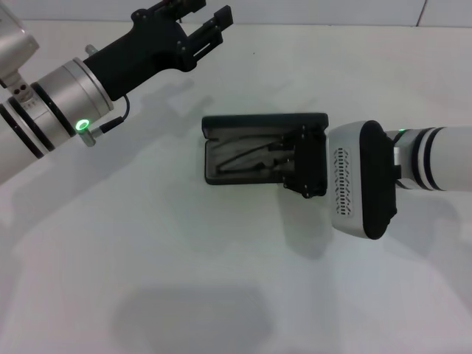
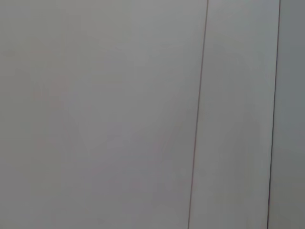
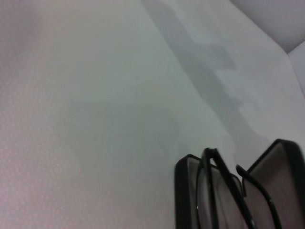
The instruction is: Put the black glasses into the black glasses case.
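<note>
The black glasses case lies open in the middle of the white table, grey lining up. The black glasses lie inside its tray, folded and slightly askew. My right gripper reaches in over the case's right end, right at the glasses. In the right wrist view the glasses show in the case, with the frame standing a little above the rim. My left gripper is open and empty, held high at the far left, well away from the case.
The white table carries nothing else in view. The left wrist view shows only a pale surface with thin seams. My right arm's white wrist housing hangs just right of the case.
</note>
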